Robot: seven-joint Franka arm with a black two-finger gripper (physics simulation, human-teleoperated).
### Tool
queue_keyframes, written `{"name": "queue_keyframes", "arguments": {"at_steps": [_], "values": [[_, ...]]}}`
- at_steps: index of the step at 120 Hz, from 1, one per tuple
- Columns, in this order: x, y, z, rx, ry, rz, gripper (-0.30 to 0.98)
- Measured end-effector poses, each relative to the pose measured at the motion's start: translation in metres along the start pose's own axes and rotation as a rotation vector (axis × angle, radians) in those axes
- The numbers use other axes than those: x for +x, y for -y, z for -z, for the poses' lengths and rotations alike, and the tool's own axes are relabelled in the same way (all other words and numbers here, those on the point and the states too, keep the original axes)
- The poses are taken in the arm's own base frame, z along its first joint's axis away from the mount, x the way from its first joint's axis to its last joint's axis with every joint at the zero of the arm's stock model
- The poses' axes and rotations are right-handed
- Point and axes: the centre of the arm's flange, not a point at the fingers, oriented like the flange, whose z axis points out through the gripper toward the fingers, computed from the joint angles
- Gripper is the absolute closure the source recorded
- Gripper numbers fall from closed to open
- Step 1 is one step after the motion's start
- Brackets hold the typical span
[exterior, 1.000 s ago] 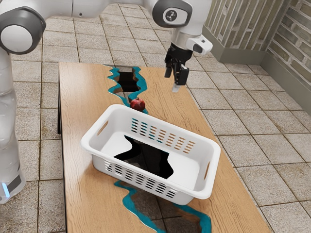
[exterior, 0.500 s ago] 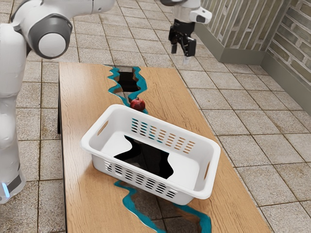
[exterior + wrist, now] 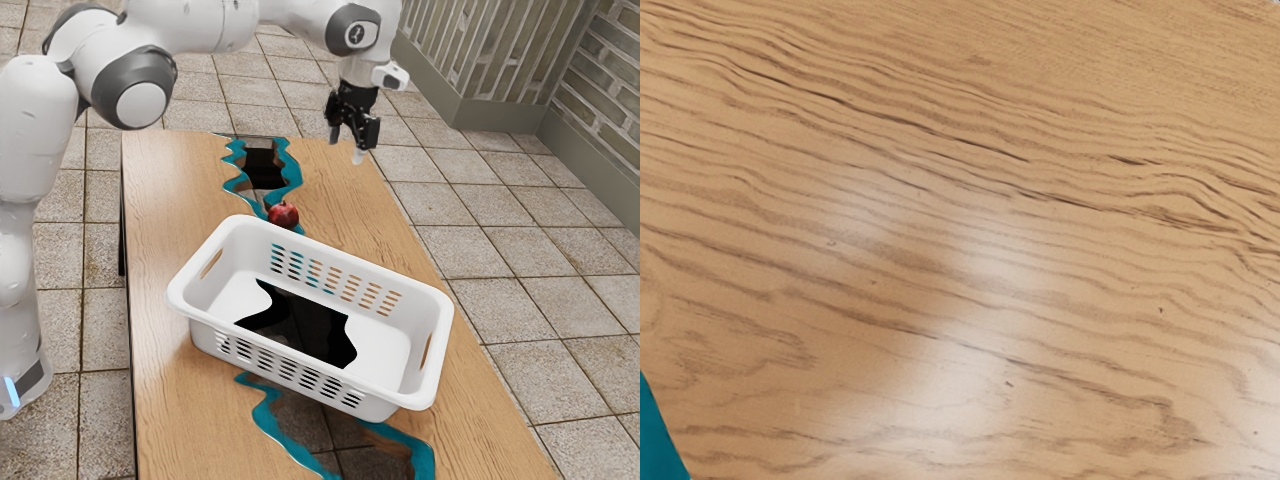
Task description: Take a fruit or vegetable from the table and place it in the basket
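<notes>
The black two-finger gripper (image 3: 348, 146) hangs above the table, its fingers spread wide with nothing between them. Below it is the light-brown wooden table (image 3: 160, 240), which has wavy turquoise bands (image 3: 292, 172) set into it around dark patches. A round, dark red pomegranate (image 3: 283, 214) sits on the table, outside the basket and just beside its rim; whether the two touch, I cannot tell. The basket (image 3: 435, 300) is a rectangular white plastic one, upright, with slotted sides and a handle opening at each end. A black patch (image 3: 300, 325) with wavy edges shows at its bottom; I cannot tell whether it lies inside or is the table's pattern showing through. The exterior view also takes in the tiled floor and a brick wall. The wrist view brings out fine dark grain, pale glossy reflections and a turquoise corner (image 3: 655, 440).
</notes>
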Motion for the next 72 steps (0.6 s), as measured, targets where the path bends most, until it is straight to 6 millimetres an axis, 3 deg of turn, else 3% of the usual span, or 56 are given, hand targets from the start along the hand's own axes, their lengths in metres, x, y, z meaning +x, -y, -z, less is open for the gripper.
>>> {"name": "queue_keyframes", "arguments": {"at_steps": [21,37,56,72], "values": [[0.011,-0.004,-0.058,-0.029,0.069,-0.019,0.00],[0.013,-0.020,-0.079,-0.054,0.072,-0.057,0.00],[-0.032,-0.020,-0.088,-0.090,0.088,-0.073,0.00],[-0.059,0.000,-0.083,-0.080,0.078,-0.066,0.00]]}}
